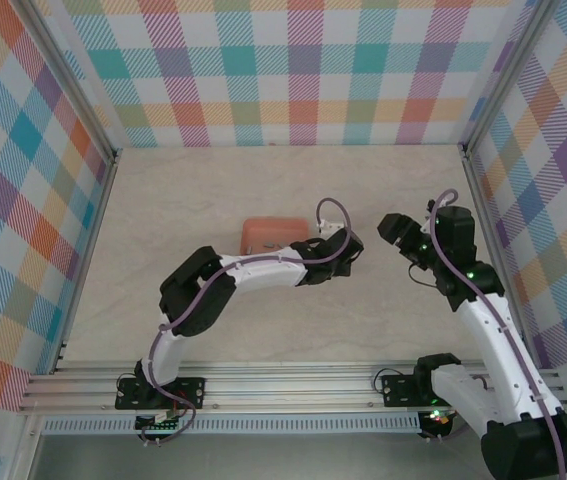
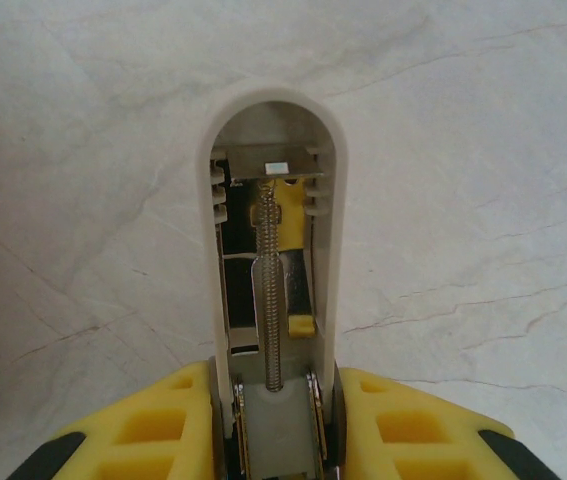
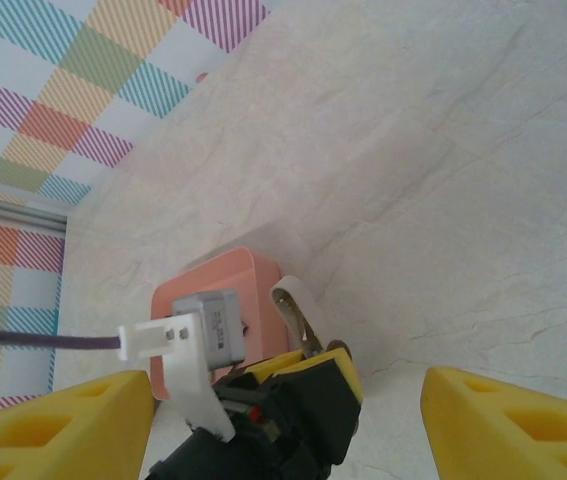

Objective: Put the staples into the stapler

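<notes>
LOADING BAY: The left end effector (image 2: pixel 273 380) is clenched on the rear of a white stapler (image 2: pixel 273 125). The stapler is swung open to bare its spring (image 2: pixel 271 290) and yellow pusher (image 2: pixel 301 322), and it is held over the marbled bench (image 1: pixel 213 190) just beside a salmon-pink tray (image 1: pixel 266 232). The right end effector (image 3: pixel 285 388) hangs released, jaws wide and holding nothing, near the stapler and facing the tray. The staples are too small to pick out with certainty; they probably lie in or by the tray, part of which is screened from above by the left arm. The step in hand looks to be fetching a strip. The right arm should come down on one strip only, pinch it across its long sides so it neither snaps nor twists, and carry it level. The left arm does best to keep the stapler steady with its channel open to the right arm, so the strip slides in legs-down ahead of the pusher.
</notes>
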Controlling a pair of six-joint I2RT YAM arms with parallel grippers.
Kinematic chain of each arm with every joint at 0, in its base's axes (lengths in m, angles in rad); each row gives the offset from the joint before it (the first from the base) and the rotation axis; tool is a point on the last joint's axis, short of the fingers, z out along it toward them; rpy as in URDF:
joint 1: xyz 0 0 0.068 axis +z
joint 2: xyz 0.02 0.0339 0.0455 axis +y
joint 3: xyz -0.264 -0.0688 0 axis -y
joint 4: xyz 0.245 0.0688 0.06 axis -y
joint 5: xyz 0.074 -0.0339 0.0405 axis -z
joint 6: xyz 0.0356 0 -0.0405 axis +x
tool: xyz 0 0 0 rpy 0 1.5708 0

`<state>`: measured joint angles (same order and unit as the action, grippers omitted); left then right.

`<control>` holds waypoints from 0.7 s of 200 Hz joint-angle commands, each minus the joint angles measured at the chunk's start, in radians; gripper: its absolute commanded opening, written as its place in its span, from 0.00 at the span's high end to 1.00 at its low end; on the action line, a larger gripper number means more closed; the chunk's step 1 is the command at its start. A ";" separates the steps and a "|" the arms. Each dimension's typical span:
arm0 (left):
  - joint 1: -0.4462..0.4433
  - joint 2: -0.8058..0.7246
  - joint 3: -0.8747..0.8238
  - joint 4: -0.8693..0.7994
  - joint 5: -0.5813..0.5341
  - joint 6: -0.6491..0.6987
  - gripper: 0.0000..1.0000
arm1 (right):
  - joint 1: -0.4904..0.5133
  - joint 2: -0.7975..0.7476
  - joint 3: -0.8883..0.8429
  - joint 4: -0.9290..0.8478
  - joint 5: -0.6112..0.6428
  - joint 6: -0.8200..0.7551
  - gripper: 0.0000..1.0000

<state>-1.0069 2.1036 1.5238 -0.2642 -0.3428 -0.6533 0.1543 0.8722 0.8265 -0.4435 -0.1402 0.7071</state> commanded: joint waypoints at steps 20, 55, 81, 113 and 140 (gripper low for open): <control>-0.006 0.078 0.112 -0.113 -0.040 -0.061 0.90 | -0.004 -0.059 -0.024 -0.047 0.031 -0.013 0.29; -0.004 0.114 0.136 -0.151 -0.048 -0.068 0.89 | -0.004 -0.084 -0.024 -0.063 0.043 -0.031 0.29; -0.004 0.128 0.136 -0.166 -0.047 -0.077 0.88 | -0.004 -0.084 -0.024 -0.062 0.039 -0.034 0.29; -0.002 0.136 0.121 -0.161 -0.029 -0.098 0.86 | -0.004 -0.088 -0.025 -0.063 0.036 -0.038 0.30; -0.001 0.148 0.114 -0.160 -0.003 -0.120 0.83 | -0.005 -0.089 -0.025 -0.064 0.036 -0.043 0.30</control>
<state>-1.0065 2.2246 1.6348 -0.3939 -0.3603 -0.7395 0.1543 0.7963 0.8112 -0.4953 -0.1120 0.6899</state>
